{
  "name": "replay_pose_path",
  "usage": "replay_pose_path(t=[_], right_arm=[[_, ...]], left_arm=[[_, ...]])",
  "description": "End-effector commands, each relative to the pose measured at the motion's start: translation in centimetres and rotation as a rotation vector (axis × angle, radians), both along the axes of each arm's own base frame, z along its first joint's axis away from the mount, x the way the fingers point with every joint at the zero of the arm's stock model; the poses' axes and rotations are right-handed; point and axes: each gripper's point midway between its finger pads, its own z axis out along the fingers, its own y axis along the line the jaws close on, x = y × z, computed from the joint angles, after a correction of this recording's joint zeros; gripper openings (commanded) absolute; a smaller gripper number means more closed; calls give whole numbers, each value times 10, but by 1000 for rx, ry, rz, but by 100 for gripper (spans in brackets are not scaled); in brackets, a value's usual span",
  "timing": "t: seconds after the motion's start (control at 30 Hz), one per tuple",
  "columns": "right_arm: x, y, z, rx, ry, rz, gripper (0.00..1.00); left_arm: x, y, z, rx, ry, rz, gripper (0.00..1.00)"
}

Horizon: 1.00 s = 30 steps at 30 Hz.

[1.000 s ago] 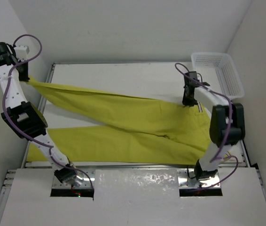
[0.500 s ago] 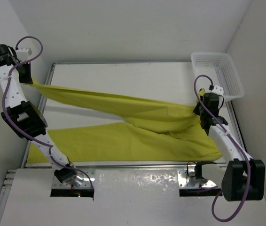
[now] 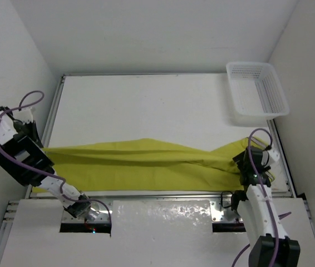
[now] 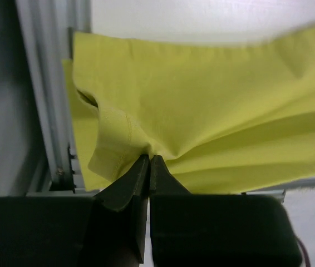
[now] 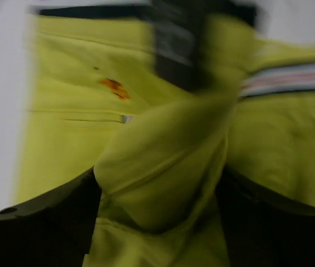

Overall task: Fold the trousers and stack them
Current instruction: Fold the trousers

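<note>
The mustard-yellow trousers (image 3: pixel 146 161) lie in a long band along the table's near edge, one leg folded over the other. My left gripper (image 3: pixel 39 148) is at their left end, shut on the hem of a leg (image 4: pixel 149 158), with cloth (image 4: pixel 213 100) spreading away from the tips. My right gripper (image 3: pixel 249 162) is at the waist end. In the blurred right wrist view its jaws stand apart (image 5: pixel 157 183) with a loose bunch of yellow cloth between the fingers (image 5: pixel 63 206). The white, dark-striped waistband trim (image 5: pixel 291 80) shows beyond them.
A white mesh basket (image 3: pixel 272 89) stands at the table's far right corner. The metal table rail (image 4: pixel 46 111) runs just left of the left gripper. The right arm's purple cable loops over the waist end.
Both arms swung from the far side to the near edge, carrying the upper leg over the lower one. The right jaws, shut on the waist before, have come apart.
</note>
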Motion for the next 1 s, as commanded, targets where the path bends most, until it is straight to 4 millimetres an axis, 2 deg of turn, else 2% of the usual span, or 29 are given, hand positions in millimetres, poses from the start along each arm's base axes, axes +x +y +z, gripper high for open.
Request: replay_pose_path(t=[0.0, 0.03, 0.07, 0.1, 0.17, 0.2, 0.27, 0.3, 0.37, 0.47, 0.53, 0.6, 0.63, 0.67, 0.83, 0.97], right_arm=[[-67, -29, -36, 21, 96, -384, 79], [-66, -34, -32, 16, 60, -416, 80], [-59, -34, -28, -7, 50, -349, 80], [-37, -38, -8, -37, -44, -294, 80], [-24, -35, 11, -82, -44, -180, 77], [-20, -36, 27, -97, -28, -160, 77], [-24, -40, 39, -125, 33, -154, 74], [-31, -44, 52, -141, 71, -179, 74], [-34, -45, 57, -143, 107, -179, 72], [-22, -41, 74, -114, 71, -135, 72], [-18, -32, 66, -11, 99, -120, 80], [-25, -24, 55, 107, 183, -132, 89], [-28, -22, 43, 154, 257, -142, 93], [-30, -22, 43, 172, 288, -152, 97], [-27, -31, 39, 175, 330, -193, 98], [-22, -34, 20, 194, 382, -196, 87]], left_arm=[[-4, 7, 9, 135, -73, -115, 0], [-7, 5, 6, 141, -67, -118, 0], [-9, 6, 4, 144, -57, -118, 0], [-9, 6, 4, 145, -57, -122, 0], [-7, 6, 5, 138, -60, -128, 0], [-6, 6, 5, 135, -64, -126, 0], [-2, 6, 6, 120, -70, -131, 0], [-1, 6, 6, 116, -72, -129, 0], [0, 6, 7, 109, -72, -131, 0], [-2, 5, 7, 111, -72, -141, 0], [-3, 3, 6, 106, -71, -143, 0], [-5, 1, 4, 104, -70, -152, 0], [-6, 0, 4, 104, -68, -153, 0], [-6, 0, 3, 104, -66, -159, 0], [-8, -4, 2, 101, -71, -164, 0], [-7, -5, 3, 94, -80, -163, 0]])
